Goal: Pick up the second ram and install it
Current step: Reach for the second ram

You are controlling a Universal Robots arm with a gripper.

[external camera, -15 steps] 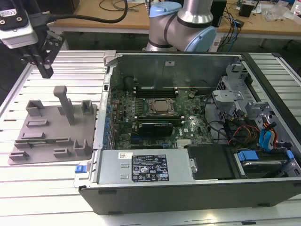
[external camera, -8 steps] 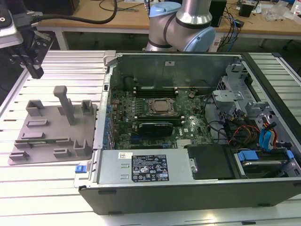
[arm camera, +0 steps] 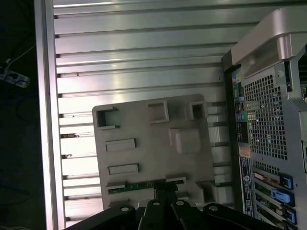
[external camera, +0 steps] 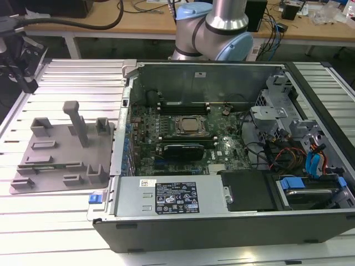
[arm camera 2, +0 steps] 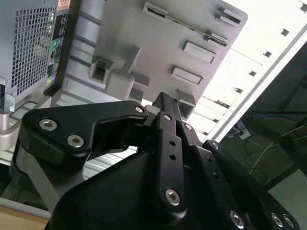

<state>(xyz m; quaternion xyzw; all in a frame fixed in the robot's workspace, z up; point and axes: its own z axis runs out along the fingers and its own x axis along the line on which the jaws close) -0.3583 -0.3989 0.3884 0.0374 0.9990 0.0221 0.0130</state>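
The second ram (arm camera: 136, 186) lies flat in a long shallow slot of the grey fixture tray (arm camera: 144, 158), along the tray edge that shows nearest the gripper (arm camera: 165, 193) in the first wrist view. There the 2 fingertips (arm camera: 159, 192) are pressed together with nothing between them. They line up with 1 end of the green stick but stay apart from it (the gripper hangs above the tray, not in it). In the second wrist view the closed pair shows as 1 black bar with the tray's pockets beyond it. The tray rests on the ribbed aluminium table (arm camera: 134, 62), and bare ribs lie open on the sides away from the computer case (external camera: 233, 233). In the exterior view the tray sits to the exterior view's left of the open case, with 1 edge just beside the case wall. A tall post (external camera: 75, 119) stands upright on the tray, near its middle. The table edge (arm camera: 45, 120) runs past the tray, with dark floor and cables beyond it. A black label (external camera: 175, 200) covered in white print and symbols sits on the power supply's top. A strip of coloured stickers (arm camera: 237, 115) runs down the case's rear, beside a perforated grille (arm camera: 268, 115).
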